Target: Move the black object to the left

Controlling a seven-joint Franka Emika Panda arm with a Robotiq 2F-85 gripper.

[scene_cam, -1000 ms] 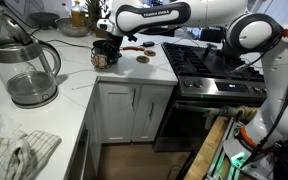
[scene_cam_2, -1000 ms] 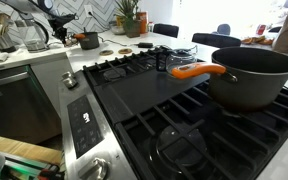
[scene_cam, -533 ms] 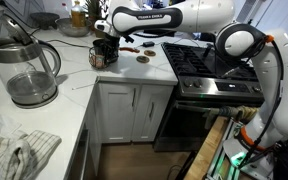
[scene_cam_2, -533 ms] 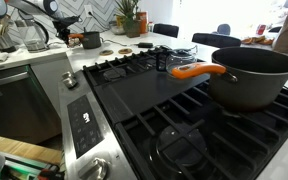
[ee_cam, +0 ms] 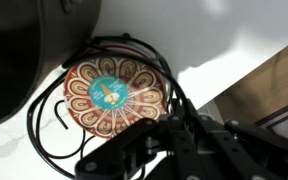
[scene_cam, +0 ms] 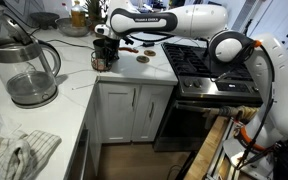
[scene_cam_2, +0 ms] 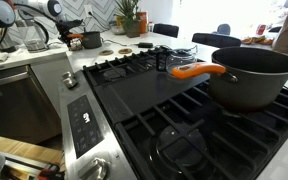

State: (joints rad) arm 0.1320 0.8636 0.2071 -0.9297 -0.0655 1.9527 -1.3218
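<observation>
Where the table [scene_cam: 76,78] runs on past the kettle [scene_cam: 24,70], I log these items. Black pot [scene_cam: 101,58]: upright, well apart from the kettle. Gripper [scene_cam: 103,44]: right beside the pot; clenched. Disc [scene_cam: 142,59]: flat, farther from the kettle than the pot.

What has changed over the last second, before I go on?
The arm has moved only slightly over the counter. The claw stays at the black pot, grip closed. The pot has shifted slightly; the glass kettle and grey pan look unmoved.
</observation>
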